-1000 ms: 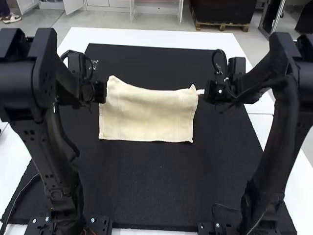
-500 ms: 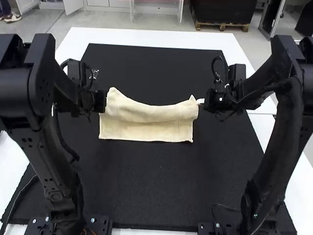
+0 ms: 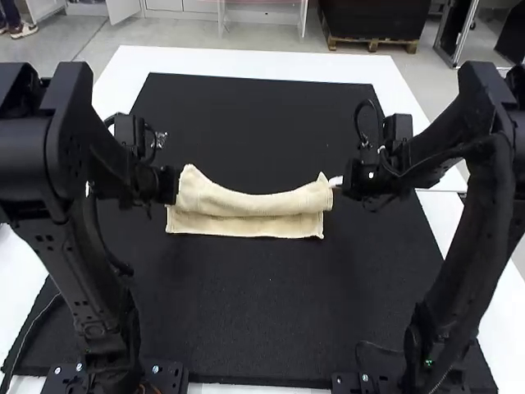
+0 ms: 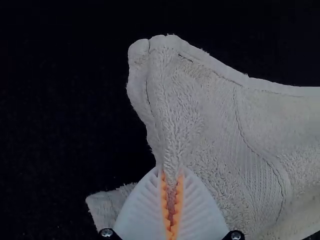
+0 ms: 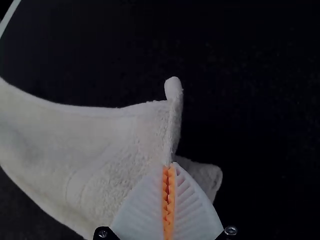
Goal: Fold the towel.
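A cream towel [image 3: 254, 203] lies across the middle of the black mat, its far part raised between the two grippers and its near edge flat on the mat. My left gripper [image 3: 174, 185] is at the towel's left end; in the left wrist view the same gripper [image 4: 171, 187] is shut on a pinched fold of the towel [image 4: 210, 120] near a corner. At the towel's right end is my right gripper [image 3: 340, 184]. In the right wrist view this gripper [image 5: 169, 175] is shut on the towel's side edge [image 5: 125, 135] near its other corner.
The black mat [image 3: 262, 312] stretches around the towel on a white table [image 3: 246, 59]. Both arms' links stand at the mat's left and right sides, and a thin cable runs at the near left.
Both grippers have come toward the near side with the towel's raised part, which now hangs over more of the flat near part. The near edge has stayed in place.
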Controlling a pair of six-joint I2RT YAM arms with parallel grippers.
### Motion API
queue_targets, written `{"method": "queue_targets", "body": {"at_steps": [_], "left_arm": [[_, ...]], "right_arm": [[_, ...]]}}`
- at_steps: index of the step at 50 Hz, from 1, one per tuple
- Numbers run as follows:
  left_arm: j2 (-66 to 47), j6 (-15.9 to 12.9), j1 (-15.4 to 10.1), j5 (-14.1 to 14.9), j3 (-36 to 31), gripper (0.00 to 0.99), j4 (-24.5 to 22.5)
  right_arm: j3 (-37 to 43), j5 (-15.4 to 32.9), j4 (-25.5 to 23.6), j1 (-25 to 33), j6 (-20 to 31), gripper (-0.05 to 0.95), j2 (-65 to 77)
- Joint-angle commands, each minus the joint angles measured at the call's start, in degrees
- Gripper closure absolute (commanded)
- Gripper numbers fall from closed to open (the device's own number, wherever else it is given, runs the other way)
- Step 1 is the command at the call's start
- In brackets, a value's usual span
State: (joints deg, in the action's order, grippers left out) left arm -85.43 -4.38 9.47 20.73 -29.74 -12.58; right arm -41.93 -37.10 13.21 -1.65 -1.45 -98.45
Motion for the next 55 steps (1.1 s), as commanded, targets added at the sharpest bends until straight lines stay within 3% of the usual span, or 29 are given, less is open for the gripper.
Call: {"method": "queue_targets", "body": {"at_steps": [1, 24, 30, 33, 38, 44, 47, 55], "left_arm": [[1.4, -1.15, 0.63, -0.52, 0.91, 0.977, -0.69], [1.4, -1.42, 0.72, -1.13, 5.3, 0.977, -2.98], [1.4, -1.51, 0.72, -1.57, 6.88, 0.97, -5.09], [1.4, -1.42, 0.72, -1.66, 7.68, 0.87, -6.05], [1.4, -1.33, 0.9, -1.66, 9.08, 0.69, -7.2], [1.4, -1.33, 1.69, -1.66, 9.7, 0.295, -7.37], [1.4, -1.33, 2.48, -1.57, 9.79, 0.039, -7.37], [1.49, -1.24, 6.17, 0.01, 9.7, 0.025, -7.64]], "right_arm": [[1.33, -1.04, 0.15, 0.51, 1.54, 0.92, 2.21], [6.25, -0.95, 0.59, 0.33, 3.3, 0.92, 2.21], [7.66, -0.52, 1.99, 0.42, 3.56, 0.88, 2.04], [8.01, -0.08, 1.82, 0.51, 4.79, 0.83, 2.04], [8.53, 0.28, 1.82, 0.6, 4.79, 0.54, 2.04], [8.89, 0.54, 1.82, 0.42, 4.79, 0.19, 2.04], [8.97, 1.07, 1.73, 0.42, 4.79, -0.01, 2.04], [8.89, 1.24, 1.82, 0.24, 4.79, -0.01, 2.04]]}}
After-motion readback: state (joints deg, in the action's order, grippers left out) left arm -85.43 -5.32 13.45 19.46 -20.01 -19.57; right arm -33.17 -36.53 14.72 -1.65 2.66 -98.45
